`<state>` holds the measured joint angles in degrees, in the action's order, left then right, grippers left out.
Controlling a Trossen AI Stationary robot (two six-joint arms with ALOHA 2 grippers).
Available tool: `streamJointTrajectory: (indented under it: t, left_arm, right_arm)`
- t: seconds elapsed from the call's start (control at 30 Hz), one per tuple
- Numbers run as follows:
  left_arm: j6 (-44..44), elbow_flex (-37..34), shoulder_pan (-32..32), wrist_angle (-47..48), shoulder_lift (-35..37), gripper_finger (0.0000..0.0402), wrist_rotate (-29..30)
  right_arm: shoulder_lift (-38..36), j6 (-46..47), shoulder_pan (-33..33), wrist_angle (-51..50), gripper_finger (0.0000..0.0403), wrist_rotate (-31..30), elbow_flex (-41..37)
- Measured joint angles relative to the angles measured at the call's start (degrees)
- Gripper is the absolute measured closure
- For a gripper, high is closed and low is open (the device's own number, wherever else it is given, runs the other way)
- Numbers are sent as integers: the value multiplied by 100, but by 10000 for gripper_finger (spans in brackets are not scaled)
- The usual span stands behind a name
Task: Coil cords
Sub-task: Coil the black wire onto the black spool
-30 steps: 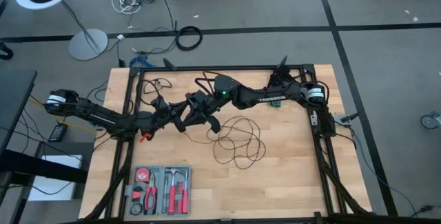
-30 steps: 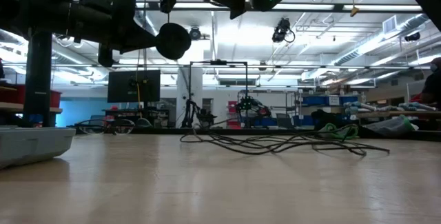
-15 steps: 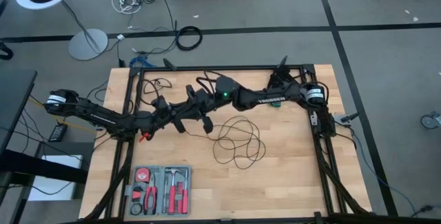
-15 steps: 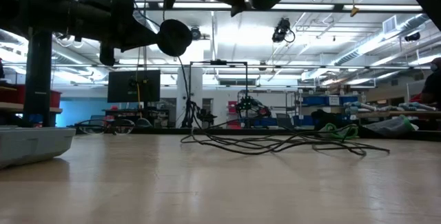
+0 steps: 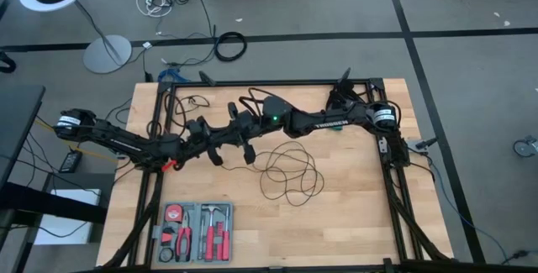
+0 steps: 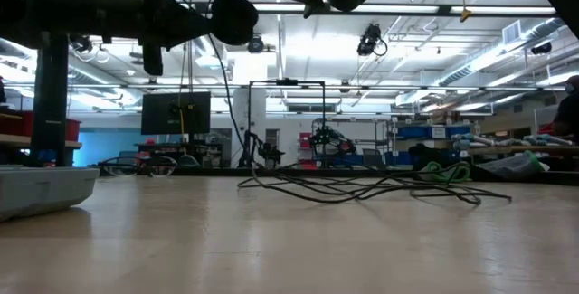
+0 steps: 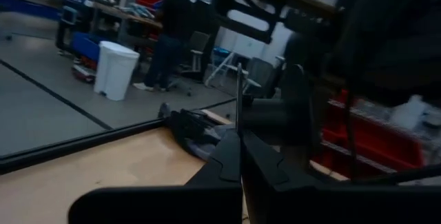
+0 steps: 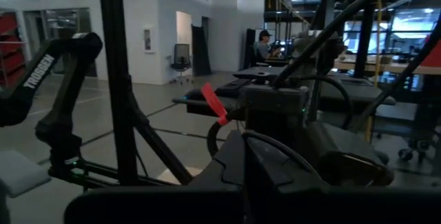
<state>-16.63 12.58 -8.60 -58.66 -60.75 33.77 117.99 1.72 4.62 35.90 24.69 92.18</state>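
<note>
The thin black cord lies in loose loops (image 5: 290, 168) on the wooden table, right of centre, and shows as a low tangle in the low view (image 6: 362, 185). One strand (image 6: 239, 95) runs down from my grippers to the loops. My left gripper (image 5: 212, 143) and my right gripper (image 5: 242, 134) meet above the table's middle, close together and both shut. My left gripper is shut on the cord: one thin strand (image 7: 238, 100) comes straight out from between its shut fingertips (image 7: 234, 156). The held part is clear of the table. My right gripper is shut on the cord: a strand (image 8: 282, 148) curves away in an arc from its shut fingertips (image 8: 231, 162). The held part is clear of the table, and my left arm stands close in front.
A grey tool tray (image 5: 197, 231) with pliers sits at the near left and shows in the low view (image 6: 36, 190). Black frame rails (image 5: 160, 130) run along the table's left, far and right sides. A thick black cable ring (image 5: 229, 46) lies on the floor beyond.
My left gripper has gone up, and a strand now hangs from the grippers down to the loops on the table. My right gripper has moved toward the table's left and far side, closer to my left gripper. The loops on the table have stayed put.
</note>
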Motion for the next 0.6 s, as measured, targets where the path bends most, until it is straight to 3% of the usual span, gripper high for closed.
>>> streamJointTrajectory:
  t: [0.6]
  left_arm:
    - [-33, 232, -2, 665, -2, 402, -607]
  right_arm:
    - [3, -313, 84, 73, 403, -348, 0]
